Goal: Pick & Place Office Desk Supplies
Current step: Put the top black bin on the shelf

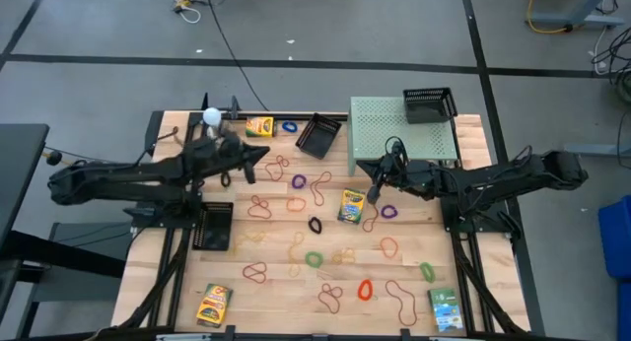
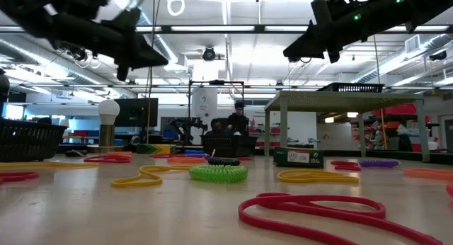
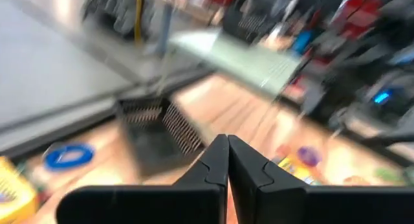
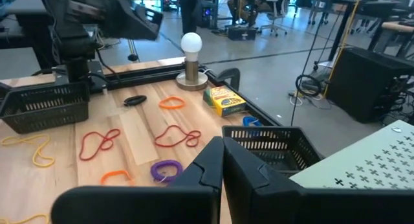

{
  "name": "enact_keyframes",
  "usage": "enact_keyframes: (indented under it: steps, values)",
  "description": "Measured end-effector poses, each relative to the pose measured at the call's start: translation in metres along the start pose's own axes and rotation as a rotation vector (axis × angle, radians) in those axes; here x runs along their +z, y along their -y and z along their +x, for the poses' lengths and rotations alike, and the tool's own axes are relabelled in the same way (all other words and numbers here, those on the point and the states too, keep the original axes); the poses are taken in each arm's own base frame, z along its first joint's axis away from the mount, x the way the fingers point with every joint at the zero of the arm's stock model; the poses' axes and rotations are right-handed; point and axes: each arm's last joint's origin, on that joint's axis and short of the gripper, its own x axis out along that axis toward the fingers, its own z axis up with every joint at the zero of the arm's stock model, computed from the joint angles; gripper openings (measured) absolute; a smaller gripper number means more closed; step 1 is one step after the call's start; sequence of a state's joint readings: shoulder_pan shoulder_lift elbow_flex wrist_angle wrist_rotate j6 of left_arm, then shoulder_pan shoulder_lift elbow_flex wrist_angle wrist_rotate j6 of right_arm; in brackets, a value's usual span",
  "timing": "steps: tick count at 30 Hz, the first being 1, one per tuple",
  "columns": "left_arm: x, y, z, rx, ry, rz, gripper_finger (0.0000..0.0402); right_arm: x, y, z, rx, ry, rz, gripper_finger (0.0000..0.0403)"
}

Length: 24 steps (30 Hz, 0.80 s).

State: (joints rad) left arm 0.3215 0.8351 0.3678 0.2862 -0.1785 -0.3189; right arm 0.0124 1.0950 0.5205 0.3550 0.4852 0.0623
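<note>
Showing little progress: rubber bands [image 1: 314, 259] and crayon boxes [image 1: 351, 206] lie scattered across the table [image 1: 286, 311], while left gripper [image 1: 258, 155] and right gripper [image 1: 376, 194] hang pinched together, empty.

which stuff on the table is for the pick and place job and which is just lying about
Job: rubber-band loops, crayon boxes, black mesh baskets.
Lying about: white light bulb on its stand, green perforated shelf, green packet.
</note>
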Motion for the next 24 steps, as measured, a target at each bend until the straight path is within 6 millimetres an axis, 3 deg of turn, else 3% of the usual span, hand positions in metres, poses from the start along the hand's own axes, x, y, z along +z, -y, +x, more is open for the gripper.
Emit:
enact_keyframes:
  steps: [7,12,18,24]
  values:
    - [0.009,0.003,0.037,0.080,-0.229,0.019,0.0079,0.002,0.000,0.000,0.005,0.016,0.007,0.0013]
    - [0.016,0.006,0.060,0.108,-0.274,0.048,0.0124,0.003,-0.001,0.000,0.012,0.025,0.013,0.0013]
    - [0.038,0.000,0.070,0.157,-0.329,0.070,0.0135,0.003,-0.001,0.000,0.035,0.024,0.012,0.0013]
    - [0.035,-0.011,0.082,0.181,-0.467,0.028,0.0135,0.003,-0.002,0.000,0.041,0.024,0.013,0.0013]
